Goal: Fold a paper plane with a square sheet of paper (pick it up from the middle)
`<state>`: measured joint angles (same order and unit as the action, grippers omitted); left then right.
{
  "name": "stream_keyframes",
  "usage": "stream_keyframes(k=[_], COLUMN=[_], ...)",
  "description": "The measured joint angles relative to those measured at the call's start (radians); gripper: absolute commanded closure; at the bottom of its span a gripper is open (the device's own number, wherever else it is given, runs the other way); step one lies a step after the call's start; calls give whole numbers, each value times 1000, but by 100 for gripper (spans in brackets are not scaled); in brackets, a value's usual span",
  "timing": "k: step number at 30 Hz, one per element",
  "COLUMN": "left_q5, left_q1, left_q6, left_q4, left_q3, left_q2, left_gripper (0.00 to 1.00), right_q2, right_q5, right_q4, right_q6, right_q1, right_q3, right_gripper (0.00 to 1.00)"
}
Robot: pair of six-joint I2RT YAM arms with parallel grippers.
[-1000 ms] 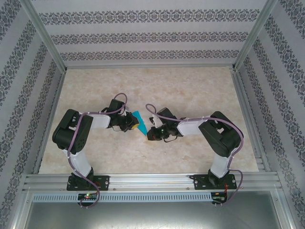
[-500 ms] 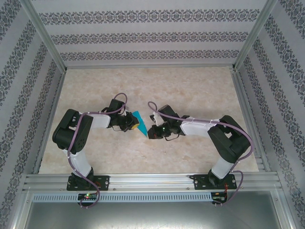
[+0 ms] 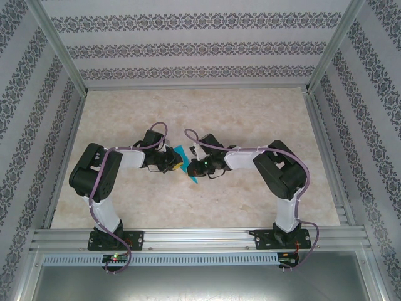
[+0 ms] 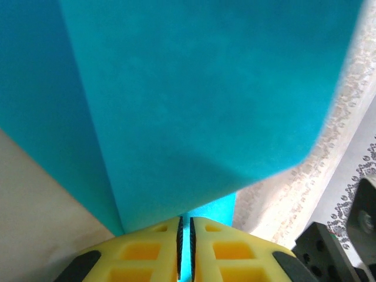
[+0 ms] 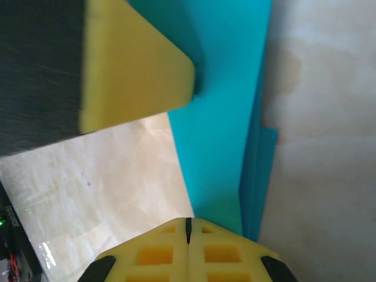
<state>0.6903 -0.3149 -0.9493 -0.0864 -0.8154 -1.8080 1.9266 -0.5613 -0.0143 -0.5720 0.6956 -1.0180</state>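
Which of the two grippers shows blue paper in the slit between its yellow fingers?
The left gripper: the teal paper shows in its finger slit. The right gripper has its fingers pressed together, and its slit is only a dark line.

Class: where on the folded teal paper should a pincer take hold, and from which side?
Probably at its layered edge, pinching the folded paper across both flat faces and coming in edge-on. It is thin and flat, so only the faces give pads purchase, and stacked layers look stiffer than the free tip.
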Motion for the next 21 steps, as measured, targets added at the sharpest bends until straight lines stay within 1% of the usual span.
stream_keyframes(k=[7,11,16,21], left_q5=[16,1,-65,-114], left_q1=[0,-6,-6,-4], left_q6=[57,114,196,244], left_q4=[4,18,94,125], left_q3=[-8,-11,-53,-93], left_q2=[7,18,32,32], left_gripper=[70,68,67,67], right_q2=[0,1,4,5], right_q5=[8,14,16,16], right_q4=[-13,-26,-36,-38], right_q6=[10,23,30,30], right_q1=[0,0,0,0], right_q3=[-5,-11,-16,-18], right_gripper=[100,100,99,99])
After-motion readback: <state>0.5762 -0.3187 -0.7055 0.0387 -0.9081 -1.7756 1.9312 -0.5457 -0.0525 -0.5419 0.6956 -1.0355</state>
